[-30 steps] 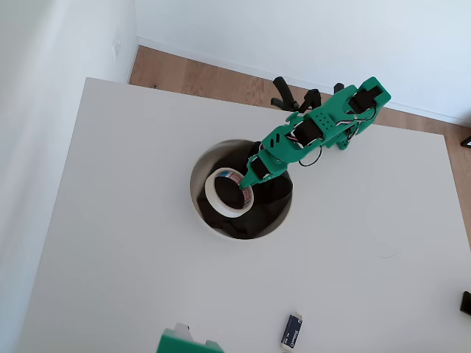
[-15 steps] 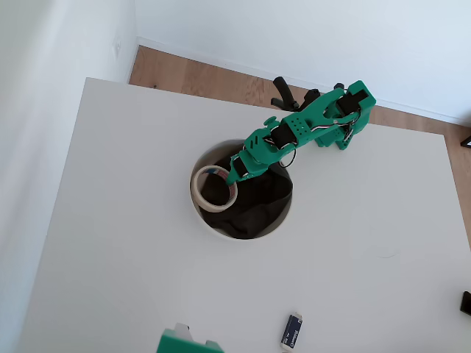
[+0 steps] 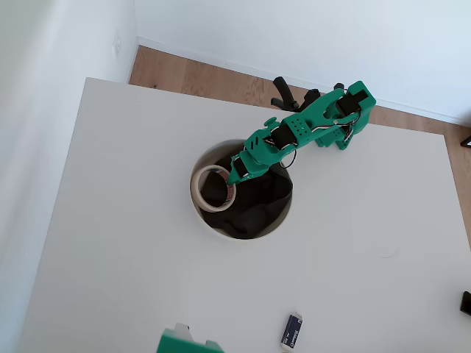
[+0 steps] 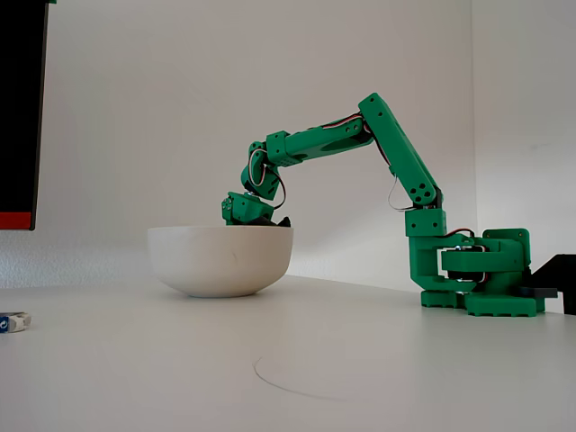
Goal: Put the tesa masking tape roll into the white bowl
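Note:
The white bowl [image 3: 208, 154] sits mid-table, lined with dark charcoal cloth. Inside its left half is the cream tesa masking tape roll [image 3: 196, 188], its red and blue core print showing on the right side. My green gripper [image 3: 234, 179] reaches down into the bowl and is shut on the ring's right wall. In the fixed view the gripper [image 4: 248, 212] dips just behind the rim of the bowl [image 4: 220, 261], whose wall hides the tape.
A small dark blue rectangular object [image 3: 291, 332] [image 4: 13, 321] lies near the table's front edge. A green block [image 3: 180, 343] pokes in at the bottom edge. The arm's base [image 3: 352, 118] stands at the table's far edge, right of the bowl.
The gripper carried the tape from the bowl's middle to its left side and lowered it over the last second. It has barely moved in the last half second.

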